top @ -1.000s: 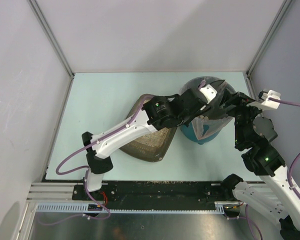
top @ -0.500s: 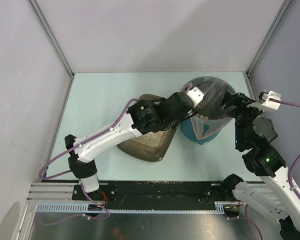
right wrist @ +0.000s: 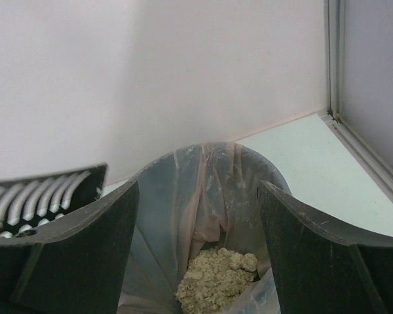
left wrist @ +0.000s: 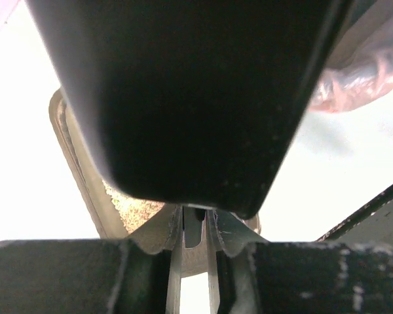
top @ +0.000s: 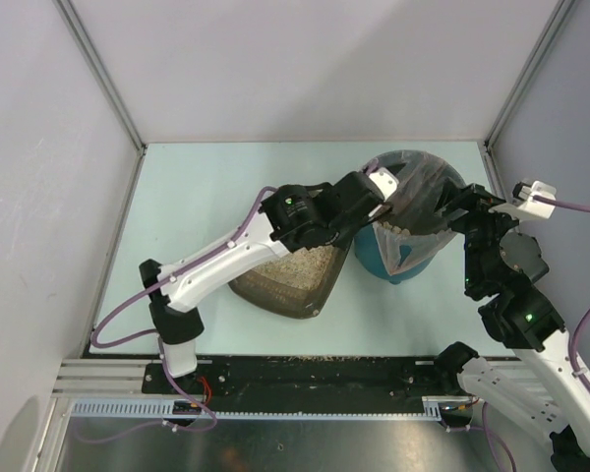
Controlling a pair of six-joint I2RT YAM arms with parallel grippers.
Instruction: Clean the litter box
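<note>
The litter box (top: 293, 281), a shallow brown tray of beige litter, lies left of the teal bin (top: 411, 260). My left gripper (top: 382, 189) hangs at the bin's left rim, shut on the thin handle of the black slotted scoop (left wrist: 183, 98). In the left wrist view the scoop fills the frame, with the litter box (left wrist: 67, 134) below. The scoop (right wrist: 42, 196) shows at the left edge of the right wrist view. My right gripper (top: 454, 208) is at the bin's right rim. Seen from its own wrist, the right gripper (right wrist: 198, 186) stands wide open. Past it, the bin (right wrist: 164, 203) shows its clear liner and clumped litter (right wrist: 216, 281).
White enclosure walls and metal posts (top: 103, 79) close in the back and sides; the right wall is close to the bin. A black rail (top: 305, 372) with scattered grains runs along the near edge. Purple cables (top: 570, 205) trail from both arms.
My left gripper has drawn back with the scoop from over the bin's middle to its left rim, and its arm has shifted. The right arm has barely moved.
</note>
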